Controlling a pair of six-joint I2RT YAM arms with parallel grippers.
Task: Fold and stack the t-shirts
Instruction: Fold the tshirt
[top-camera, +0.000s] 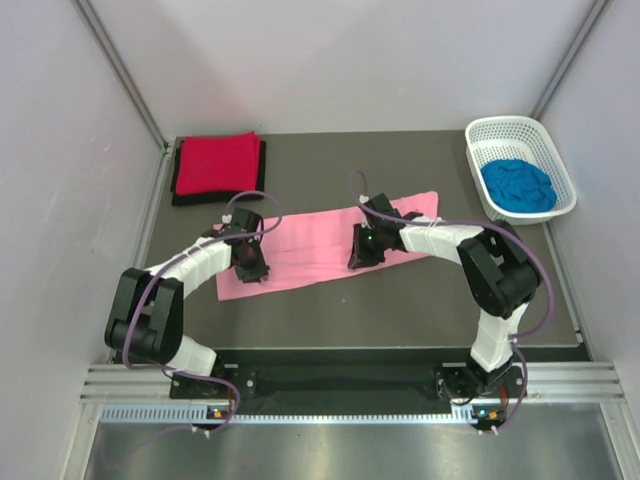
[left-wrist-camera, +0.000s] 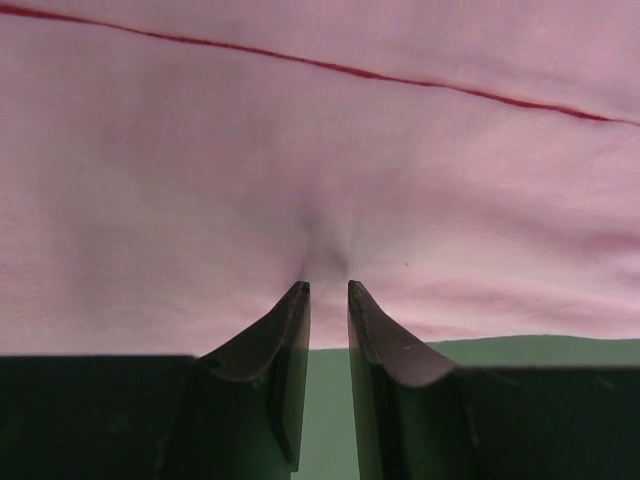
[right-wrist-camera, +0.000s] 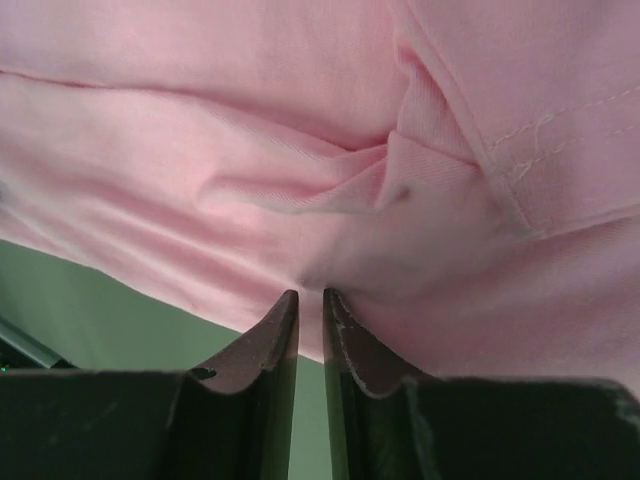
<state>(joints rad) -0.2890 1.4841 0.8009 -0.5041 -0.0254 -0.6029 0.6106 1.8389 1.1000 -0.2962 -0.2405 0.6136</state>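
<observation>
- white basket (top-camera: 506, 121) at 2 o'clock in the far-rt corner. holds 1 bright blue t-shirt (top-camera: 517, 185), bunched up, nothing else seen in it.
- pink t-shirt (top-camera: 310, 250) lies flat mid-table as a long strip, slanting from 8 o'clock up to 2 o'clock. its far-rt end stops short of the basket.
- red t-shirt (top-camera: 215, 162) sits folded at 10 o'clock, on top of the black t-shirt (top-camera: 215, 199). black shows only as a border along the near and rt sides. stack is close to the table's left edge.
- open room: bare table (top-camera: 400, 310) all along 6 o'clock between the pink strip and the arm bases. also at 12 o'clock between stack and basket. walls close in on lt, rt and back.
- left gripper (top-camera: 250, 268) is at the strip's 8 o'clock end. wrist cam shows the tips a small gap apart w/ the pink edge smooth between them, so it's not pinching the cloth.
- right gripper (top-camera: 360, 258) is on the near edge at mid-strip. tips are a slit apart, right at a rumpled fold. can't tell if it's gripping or let go.
- counts: 4 shirts (1 pink, 1 red, 1 black, 1 blue), 1 basket, 2 grippers.
</observation>
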